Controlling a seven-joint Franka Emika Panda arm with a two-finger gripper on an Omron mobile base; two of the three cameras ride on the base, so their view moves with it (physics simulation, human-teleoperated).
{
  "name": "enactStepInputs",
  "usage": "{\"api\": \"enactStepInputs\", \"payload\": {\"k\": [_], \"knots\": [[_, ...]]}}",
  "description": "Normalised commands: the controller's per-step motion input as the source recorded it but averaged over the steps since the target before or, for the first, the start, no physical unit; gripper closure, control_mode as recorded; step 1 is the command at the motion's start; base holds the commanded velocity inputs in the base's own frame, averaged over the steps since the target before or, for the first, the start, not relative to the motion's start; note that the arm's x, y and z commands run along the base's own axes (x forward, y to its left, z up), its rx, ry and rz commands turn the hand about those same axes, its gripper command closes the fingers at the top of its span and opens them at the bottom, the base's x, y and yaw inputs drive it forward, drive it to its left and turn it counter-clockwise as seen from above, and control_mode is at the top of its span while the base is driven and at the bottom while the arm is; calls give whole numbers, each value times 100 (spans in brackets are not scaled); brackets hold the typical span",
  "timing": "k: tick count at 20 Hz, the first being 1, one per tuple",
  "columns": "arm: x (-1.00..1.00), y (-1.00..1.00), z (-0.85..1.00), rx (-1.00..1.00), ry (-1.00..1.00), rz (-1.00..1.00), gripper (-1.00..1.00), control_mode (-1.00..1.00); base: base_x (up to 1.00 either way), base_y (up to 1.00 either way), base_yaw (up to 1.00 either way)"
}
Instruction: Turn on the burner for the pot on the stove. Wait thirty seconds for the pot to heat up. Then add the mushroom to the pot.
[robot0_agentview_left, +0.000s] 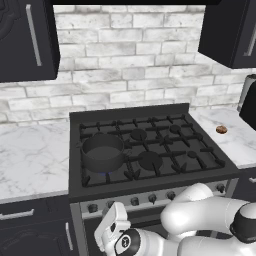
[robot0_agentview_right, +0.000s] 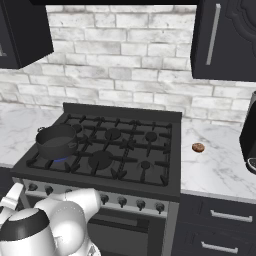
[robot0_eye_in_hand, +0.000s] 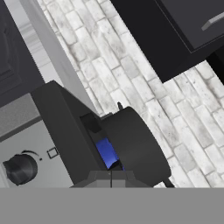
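Blue flame licks under the pot (robot0_agentview_left: 102, 152) on the stove's (robot0_agentview_left: 150, 112) front-left burner (robot0_agentview_left: 106, 173), so the arm, jaws pressed together and empty, should simply wait while the mushroom (robot0_agentview_left: 221, 130) sits on the counter (robot0_agentview_left: 235, 145) at right.

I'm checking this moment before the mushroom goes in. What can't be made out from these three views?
- Inside of the pot: both base views look down into it, but it is too dark for detail.
- Burner under the pot: just a sliver of blue flame shows; the pot covers the rest.
- Mushroom on the right counter: too small for detail.
- Most knob markings: too small in the base views.
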Motion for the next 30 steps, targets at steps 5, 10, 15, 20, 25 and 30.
{"api": "enactStepInputs", "payload": {"k": [5,10,15,20,25,30], "knots": [[0,0,0,0,0,0,100,-100,0,0,0],[0,0,0,0,0,0,100,-100,0,0,0],[0,0,0,0,0,0,100,-100,0,0,0],[0,0,0,0,0,0,100,-100,0,0,0],[0,0,0,0,0,0,100,-100,0,0,0],[0,0,0,0,0,0,100,-100,0,0,0]]}}
